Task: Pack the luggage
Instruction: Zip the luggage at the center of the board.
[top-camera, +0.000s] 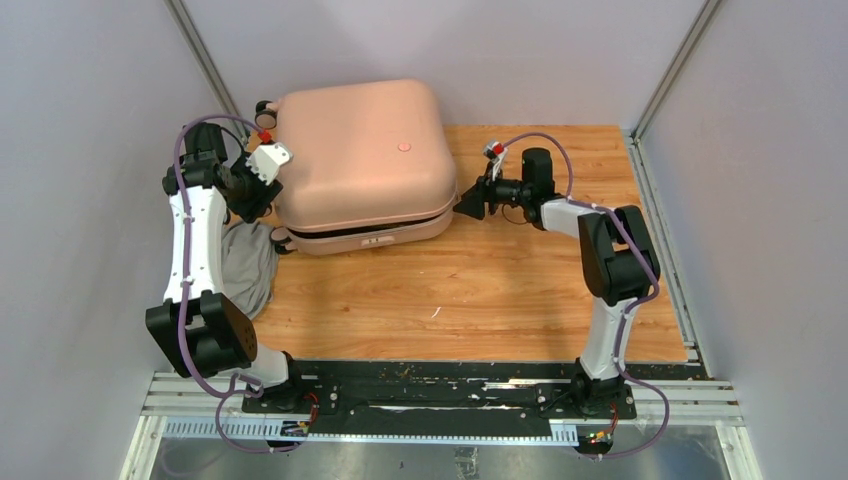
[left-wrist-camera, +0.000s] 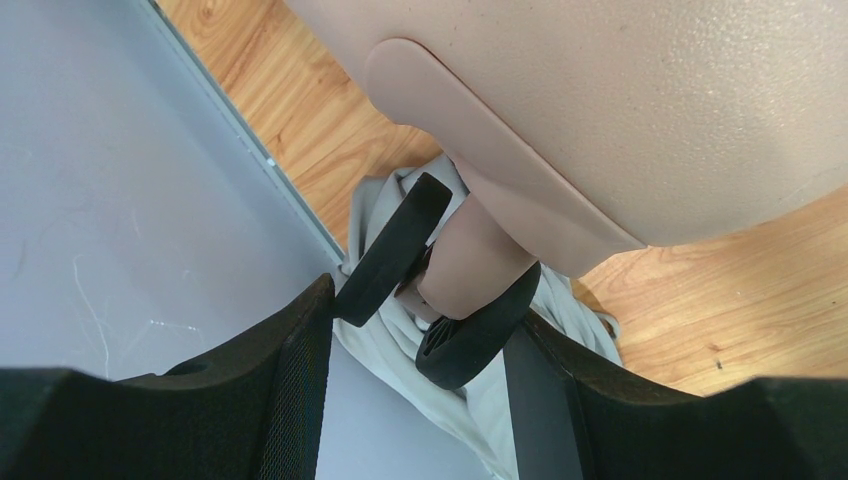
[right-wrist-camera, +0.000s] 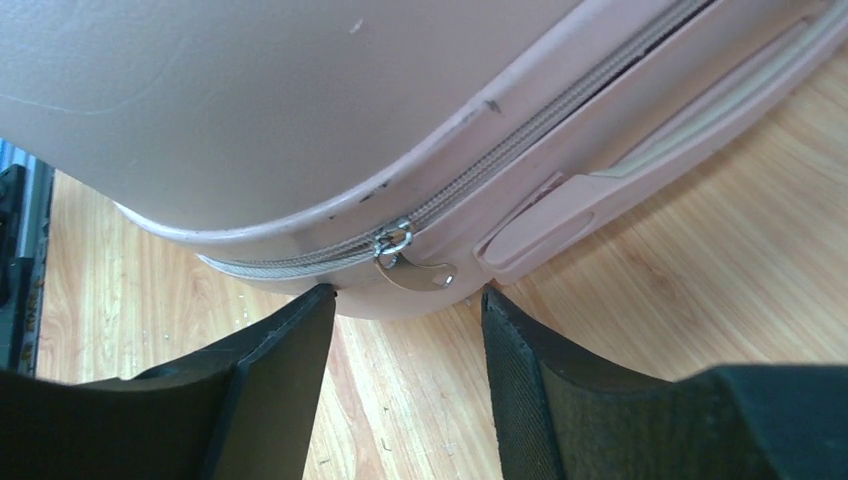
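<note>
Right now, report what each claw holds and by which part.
Left claw appears to clamp the luggage by its corner wheel. Right claw holds nothing; it is open, just short of the zipper pull.

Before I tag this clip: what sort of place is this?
Probably a robot test cell: plain grey partition walls enclose a wood-grain tabletop, with left arm and right arm bolted to a metal rail at its edge.
</note>
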